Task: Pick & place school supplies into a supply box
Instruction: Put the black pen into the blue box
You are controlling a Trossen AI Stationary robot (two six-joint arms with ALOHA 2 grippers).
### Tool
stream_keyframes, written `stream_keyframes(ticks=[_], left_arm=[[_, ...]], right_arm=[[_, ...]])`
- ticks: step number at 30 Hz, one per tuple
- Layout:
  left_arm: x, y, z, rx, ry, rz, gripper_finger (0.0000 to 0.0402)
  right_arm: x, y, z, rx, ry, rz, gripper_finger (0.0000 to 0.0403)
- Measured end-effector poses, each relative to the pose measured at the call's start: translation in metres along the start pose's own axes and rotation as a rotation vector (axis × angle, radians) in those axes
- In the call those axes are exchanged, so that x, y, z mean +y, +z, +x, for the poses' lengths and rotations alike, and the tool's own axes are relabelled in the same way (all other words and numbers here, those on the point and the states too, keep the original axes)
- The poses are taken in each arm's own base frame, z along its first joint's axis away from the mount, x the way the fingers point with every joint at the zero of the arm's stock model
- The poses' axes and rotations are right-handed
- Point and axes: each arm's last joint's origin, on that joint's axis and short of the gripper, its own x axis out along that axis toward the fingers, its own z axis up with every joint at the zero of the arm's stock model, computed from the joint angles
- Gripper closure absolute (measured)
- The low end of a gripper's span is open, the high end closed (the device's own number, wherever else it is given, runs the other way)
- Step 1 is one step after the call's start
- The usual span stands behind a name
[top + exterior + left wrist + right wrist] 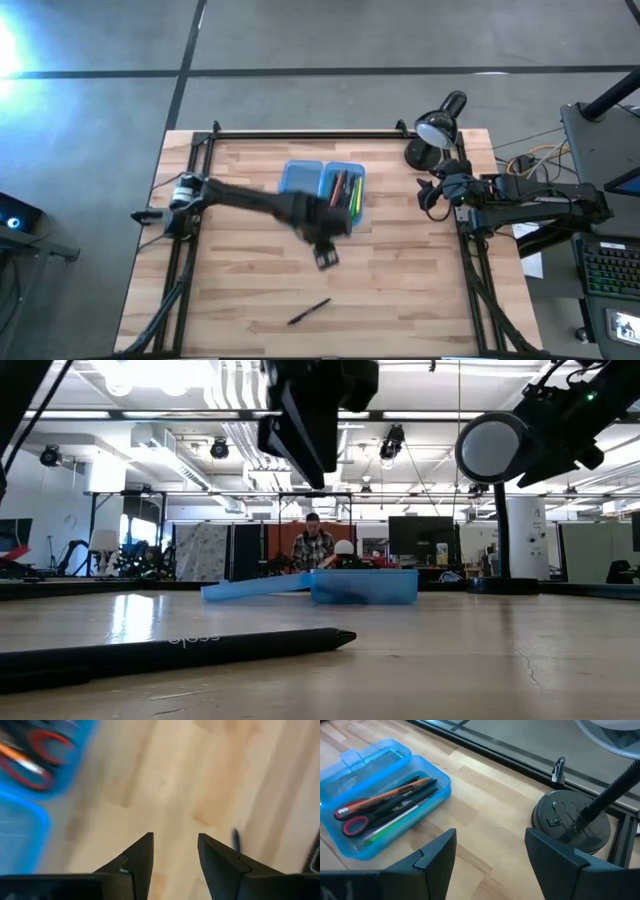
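The translucent blue supply box lies open on the table's middle, toward the far edge. Its right half holds red-handled scissors and several pens, orange, black and green among them. One black pen lies by itself on the wood near the near edge, large in the low view. My left gripper hangs open and empty above the table, just nearer than the box, with the pen's tip ahead of it. My right gripper waits open at the right edge.
A black desk lamp stands at the far right corner, its round base close to my right gripper and its head high over the table. A black metal frame runs along the table's edges. A person shows far off in the room.
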Motion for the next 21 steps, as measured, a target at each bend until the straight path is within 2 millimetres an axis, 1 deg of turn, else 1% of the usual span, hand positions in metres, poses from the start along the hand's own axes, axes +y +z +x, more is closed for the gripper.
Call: stream_keyframes(ticks=[3,5,7,14,19,21], left_arm=[[-0.020,-0.018,0.015,0.033,0.006,-0.052,0.0264],[-0.027,-0.028,0.024,0.042,0.009,-0.121,0.0264],[-0.036,-0.036,0.028,0.041,0.005,-0.172,0.0264],[-0.075,-0.068,0.032,0.053,-0.008,-0.186,0.0264],[-0.096,-0.084,0.030,0.036,-0.037,-0.203,0.0264],[-0.106,-0.088,0.030,0.016,-0.076,-0.185,0.0264]], right_arm=[[0.000,-0.001,0.001,0.003,-0.002,-0.033,0.0177],[0.000,-0.002,0.001,0.005,-0.001,-0.038,0.0177],[0.000,-0.002,0.002,0.016,0.010,-0.040,0.0177],[0.001,-0.005,0.003,0.039,0.034,-0.044,0.0177],[0.001,-0.007,0.004,0.045,0.036,-0.046,0.0177],[0.001,-0.007,0.005,0.047,0.034,-0.048,0.0177]])
